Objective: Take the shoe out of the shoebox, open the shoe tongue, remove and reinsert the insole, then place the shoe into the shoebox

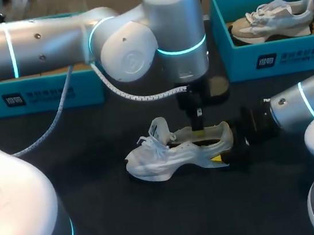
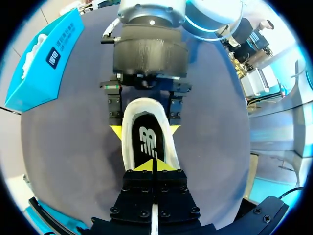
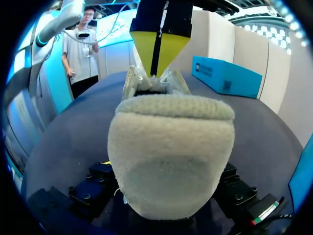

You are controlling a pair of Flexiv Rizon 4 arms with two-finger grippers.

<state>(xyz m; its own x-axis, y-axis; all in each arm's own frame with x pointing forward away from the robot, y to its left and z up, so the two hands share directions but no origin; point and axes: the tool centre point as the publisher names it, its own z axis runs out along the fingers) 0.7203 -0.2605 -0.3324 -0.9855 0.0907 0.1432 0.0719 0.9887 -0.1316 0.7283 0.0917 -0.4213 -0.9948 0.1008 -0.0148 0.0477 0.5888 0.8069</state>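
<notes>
The white mesh sneaker with white laces point(image 1: 167, 154) is being kept outside both boxes. It is being rested on its sole on the black table point(image 1: 113, 227), with its toe toward 9 o'clock and its heel toward 3 o'clock in the head view. Its tongue is being shown raised toward the toe. A black insole with a white mark point(image 2: 148, 139) is being shown lying inside the opening.

Two teal cardboard shoeboxes are being counted. One shoebox point(image 1: 242, 60) is being seen at 2 o'clock from the sneaker, well apart from it, and a second shoe, beige and white point(image 1: 271, 18), is being held inside it. The other shoebox point(image 1: 38, 97) is being seen at 10 o'clock. Its inside is being covered by the left arm, so its contents cannot be told. That makes two shoes, two boxes and two grippers.

The right gripper point(image 2: 145, 131) is being brought in from 3 o'clock and spread to the width of the heel. One yellow tip is being pressed against each side, so the sneaker is being clamped by the heel.

The left gripper point(image 2: 152, 165) is being lowered from 12 o'clock toward the shoe's opening. Its fingertips point(image 3: 146, 49) are being pressed together with only a thin seam between them, and they are above the insole. Whether any of the insole is being pinched between them cannot be told.
</notes>
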